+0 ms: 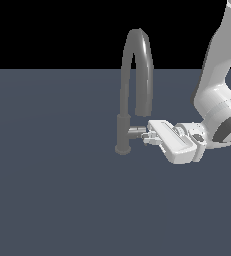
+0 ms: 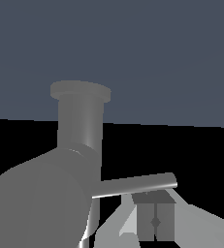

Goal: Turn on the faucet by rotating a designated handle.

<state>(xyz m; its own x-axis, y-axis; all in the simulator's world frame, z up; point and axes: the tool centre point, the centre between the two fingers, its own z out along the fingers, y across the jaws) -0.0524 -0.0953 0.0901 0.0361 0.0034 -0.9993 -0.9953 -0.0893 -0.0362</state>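
Floor (image 1: 52, 190): flat, dark blue-grey, spread under everything. Arm (image 1: 219, 95): white, entering from the exterior view's upper right, bent down and across toward the tap. Tap (image 1: 135, 70): dark grey, upright on a small round base, long axis vertical, spout arched high and curving back down toward the exterior view's right. Gripper (image 1: 146, 136): lying sideways, aimed at the lower column from the exterior view's right, fingertips at the end of the handle. Handle (image 1: 136, 132): short, lighter-grey stub, long axis horizontal, pointing toward the exterior view's right, straight at the gripper. Whole arched spout seen only from outside; wrist view filled instead by the handle's round end (image 2: 36, 203) and the column, with two dark finger pads (image 2: 154, 220) close beside. Finger spread: cannot tell, nor whether touching.
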